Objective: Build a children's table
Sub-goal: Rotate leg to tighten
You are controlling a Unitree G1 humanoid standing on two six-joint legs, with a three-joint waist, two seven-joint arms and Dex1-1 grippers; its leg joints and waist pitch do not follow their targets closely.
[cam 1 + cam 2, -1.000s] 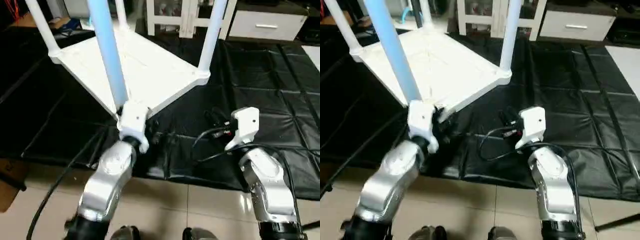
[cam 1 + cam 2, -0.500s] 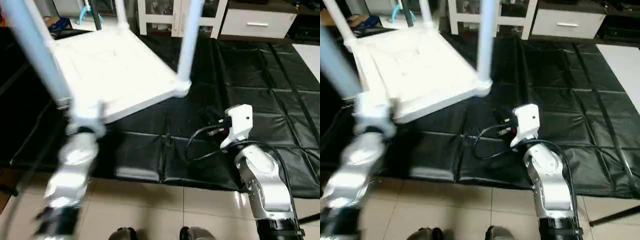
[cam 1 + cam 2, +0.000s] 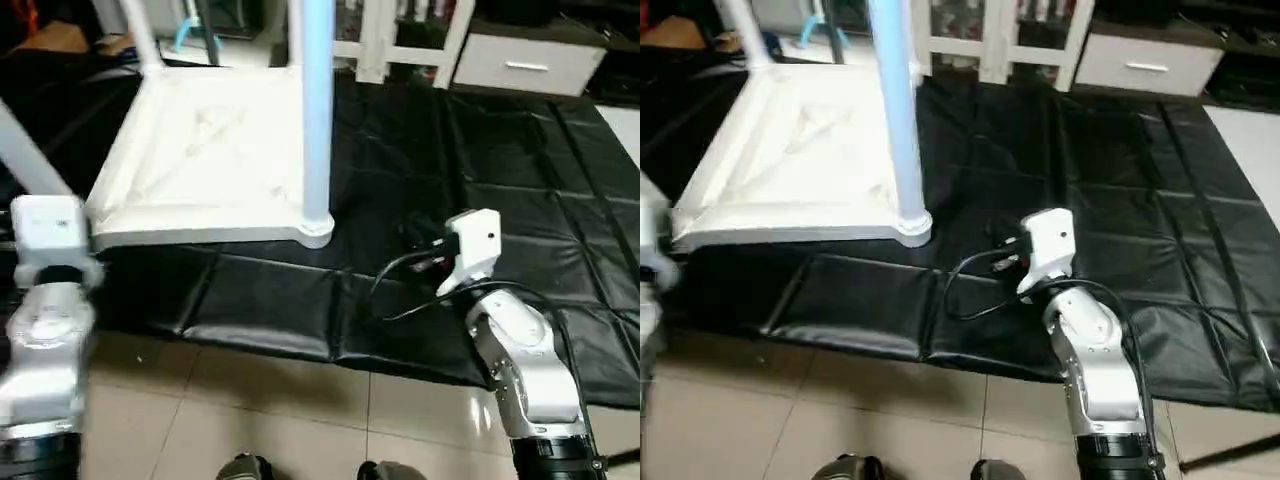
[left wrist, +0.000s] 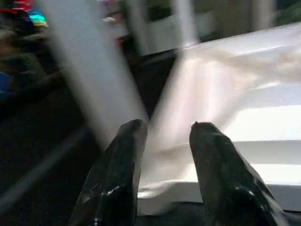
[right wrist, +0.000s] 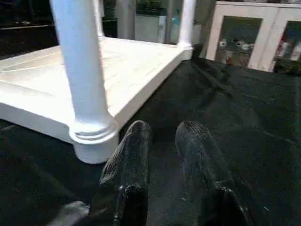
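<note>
The children's table lies upside down on the black mat, its white tabletop [image 3: 200, 150] showing the ribbed underside. White legs stand up from its corners: one at the near right corner [image 3: 317, 110], one at the far left [image 3: 140, 35], and one at the near left [image 3: 25, 150]. My left gripper [image 4: 169, 127] is partly open and empty beside the base of that near-left leg [image 4: 89, 80] by its corner socket; its white wrist [image 3: 45, 225] sits at the table's corner. Over the mat, right of the near right leg [image 5: 82, 70], my right gripper [image 5: 164, 126] is open a little and empty.
The black mat [image 3: 520, 150] covers the floor ahead, with pale tiles [image 3: 280, 400] at its near edge. A white drawer cabinet [image 3: 520, 65] and a white shelf frame [image 3: 400, 35] stand behind. Black cables [image 3: 410, 270] loop off my right wrist.
My left gripper has swung to the left with the leg, and the table has turned with it on the mat. The camera has shifted too. The right arm has hardly moved.
</note>
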